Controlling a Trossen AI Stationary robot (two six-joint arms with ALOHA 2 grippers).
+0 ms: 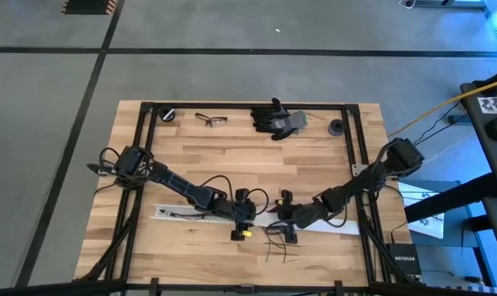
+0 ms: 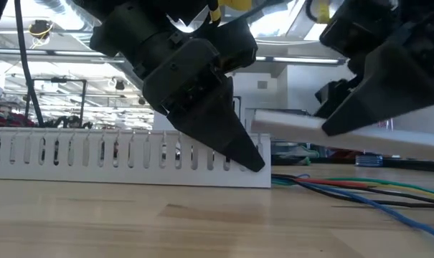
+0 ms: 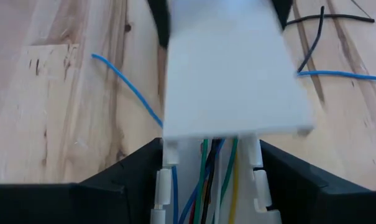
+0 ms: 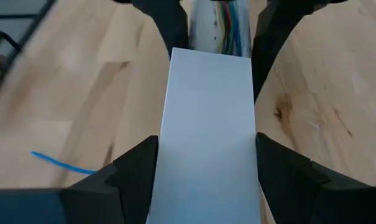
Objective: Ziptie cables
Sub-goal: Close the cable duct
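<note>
High view: left gripper (image 1: 239,220) at bench (image 1: 190,156) six o'clock, fingers straddling slotted white duct (image 3: 206,186) holding cables (image 3: 209,165); right gripper (image 4: 206,168) also near six o'clock, clamped on flat white cover (image 4: 209,124).

Only one readable text: "NETGEAR" in white letters on the black box (image 1: 409,260) off the table's right edge, near the bottom of the high view. White sheet (image 1: 493,104) on the rack at far right shows recycling-type symbols, its wording too small to read. Nothing legible in the low view or either wrist view.
</note>
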